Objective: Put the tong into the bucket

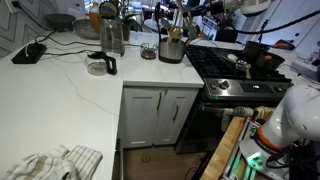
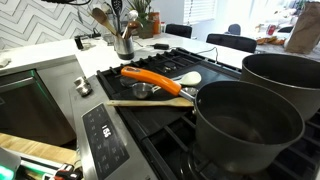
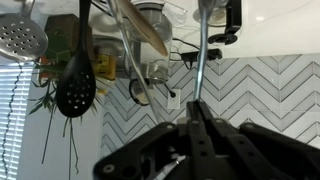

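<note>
Pinching the tong (image 3: 201,60), a slim silvery strip upright in the wrist view, my gripper (image 3: 195,108) was clamped narrow on it, near the shiny steel bucket (image 1: 172,50) on the counter (image 1: 60,95).

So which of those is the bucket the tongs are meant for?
Find the black stove in an exterior view; the white counter adjoins it. The bucket stands there by the stove's back corner. It is a shiny steel cylinder crowded with upright utensils, wider than the small round cup beside it and shorter than the jug further along.
</note>
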Controlling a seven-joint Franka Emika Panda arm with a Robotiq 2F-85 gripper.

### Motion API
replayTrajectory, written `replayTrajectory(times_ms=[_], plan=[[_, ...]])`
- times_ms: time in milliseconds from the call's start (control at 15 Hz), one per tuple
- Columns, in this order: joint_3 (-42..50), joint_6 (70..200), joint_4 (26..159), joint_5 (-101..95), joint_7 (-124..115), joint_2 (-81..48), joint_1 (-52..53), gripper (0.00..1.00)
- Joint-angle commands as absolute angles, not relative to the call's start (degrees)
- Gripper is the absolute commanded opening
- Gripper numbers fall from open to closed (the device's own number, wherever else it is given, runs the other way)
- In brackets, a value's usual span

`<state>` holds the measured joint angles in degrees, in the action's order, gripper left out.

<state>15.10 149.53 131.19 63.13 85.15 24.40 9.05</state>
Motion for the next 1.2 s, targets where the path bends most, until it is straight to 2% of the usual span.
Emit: replayTrajectory(times_ms=[0,533,1133], plan=[[19.0,149.1,130.7,73.0,95.2,22.8,12.4,0.01],[21.3,148.6,129.1,91.9,112.7,17.6,14.0,0.01],[22.7,146.5,128.0,103.3,122.9,12.4,13.0,0.01]])
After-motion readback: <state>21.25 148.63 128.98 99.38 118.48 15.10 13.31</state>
